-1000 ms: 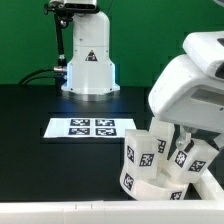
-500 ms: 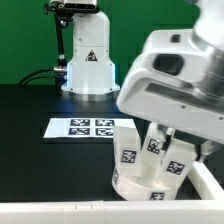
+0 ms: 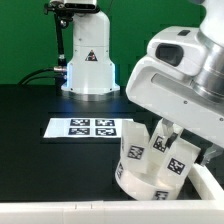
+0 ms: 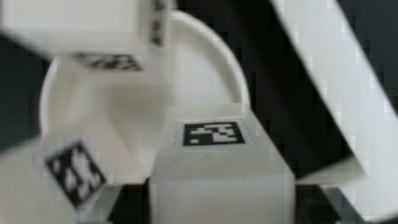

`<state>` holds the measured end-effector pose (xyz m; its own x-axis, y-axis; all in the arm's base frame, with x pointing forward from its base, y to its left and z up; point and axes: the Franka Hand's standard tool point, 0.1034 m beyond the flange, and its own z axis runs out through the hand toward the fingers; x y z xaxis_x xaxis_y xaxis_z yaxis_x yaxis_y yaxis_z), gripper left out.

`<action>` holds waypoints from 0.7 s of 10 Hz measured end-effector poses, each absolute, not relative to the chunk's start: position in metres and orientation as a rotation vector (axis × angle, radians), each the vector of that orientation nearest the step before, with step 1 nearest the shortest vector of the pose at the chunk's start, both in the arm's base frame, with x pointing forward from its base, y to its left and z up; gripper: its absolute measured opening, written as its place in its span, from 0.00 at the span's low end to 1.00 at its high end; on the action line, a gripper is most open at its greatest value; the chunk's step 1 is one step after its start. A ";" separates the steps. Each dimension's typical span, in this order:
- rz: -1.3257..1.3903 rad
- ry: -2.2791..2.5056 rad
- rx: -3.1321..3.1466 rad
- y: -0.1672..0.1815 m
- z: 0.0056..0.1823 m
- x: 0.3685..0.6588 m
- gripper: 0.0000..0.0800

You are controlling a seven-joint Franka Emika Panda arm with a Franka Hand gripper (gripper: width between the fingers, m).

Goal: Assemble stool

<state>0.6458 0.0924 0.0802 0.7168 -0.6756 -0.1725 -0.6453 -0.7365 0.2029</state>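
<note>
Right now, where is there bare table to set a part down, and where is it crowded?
Free: the dark table on the exterior view's left of the marker board, and the strip between that board and the robot base. Crowded: around the stool, under the gripper.

arm: low at the exterior view's right | hand [image 3: 168, 136]: grip state unclear

A green wall [image 3: 25, 35] stood behind the black table [image 3: 40, 105], where the marker board [image 3: 90, 128] lay flat.
</note>
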 end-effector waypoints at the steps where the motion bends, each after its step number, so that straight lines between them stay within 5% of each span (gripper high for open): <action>1: -0.338 -1.193 2.756 0.079 0.080 0.648 0.42; 7: -0.235 -1.814 2.455 0.075 0.080 0.654 0.42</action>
<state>0.6544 0.0753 0.0795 0.2869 -0.9550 -0.0757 -0.9427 -0.2955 0.1552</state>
